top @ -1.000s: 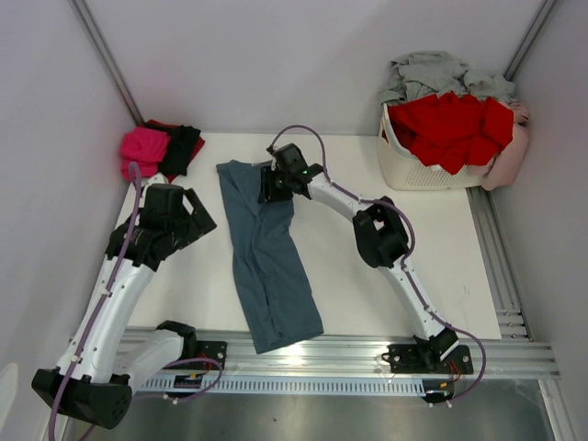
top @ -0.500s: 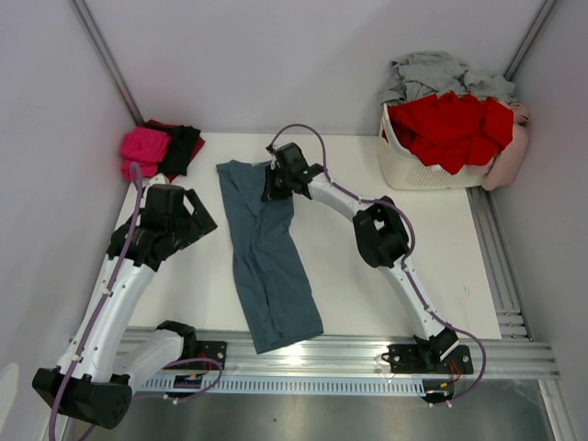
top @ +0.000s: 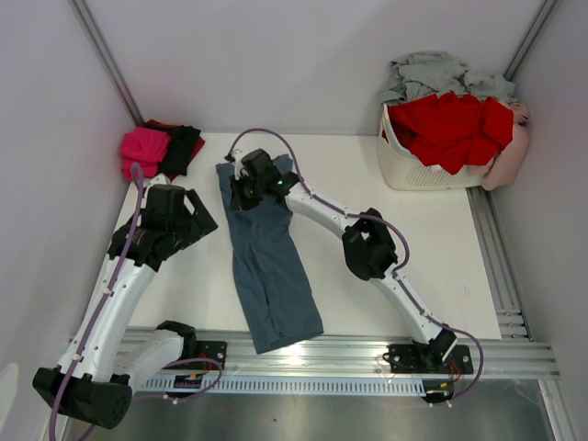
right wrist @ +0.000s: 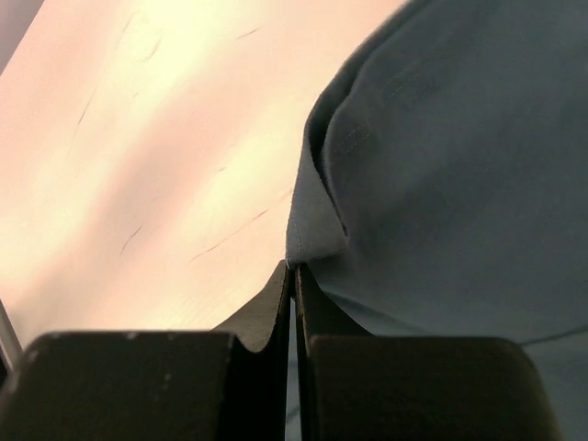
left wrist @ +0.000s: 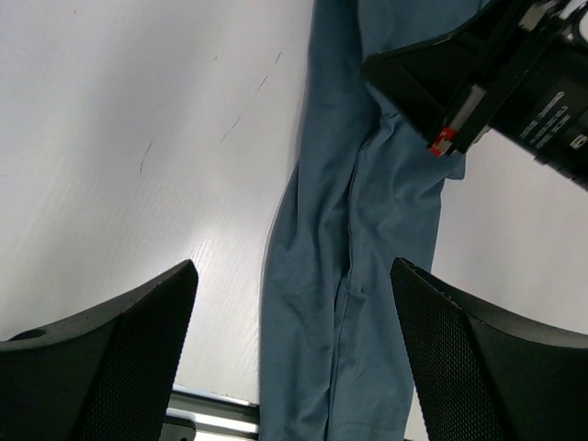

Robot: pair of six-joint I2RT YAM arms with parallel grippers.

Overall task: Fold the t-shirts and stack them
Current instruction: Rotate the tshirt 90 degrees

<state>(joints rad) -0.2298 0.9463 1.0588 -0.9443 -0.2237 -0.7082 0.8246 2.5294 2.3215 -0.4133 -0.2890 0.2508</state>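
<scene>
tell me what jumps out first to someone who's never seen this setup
The slate blue-grey t-shirt lies as a long narrow strip down the middle of the table, and the right gripper is shut on an edge at its far end. At the far right corner a white basket overflows with red t-shirts. A small pink and black pile sits at the far left corner.

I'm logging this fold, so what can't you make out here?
- Top view: the right gripper covers the far end of the blue shirt, hiding its neck.
- Right wrist view: its shut fingers hide how much cloth is pinched.
- Top view: shirts heaped in the basket overlap; their number is unclear.
- Left wrist view: the bottom edge cuts off the shirt's near end.
</scene>
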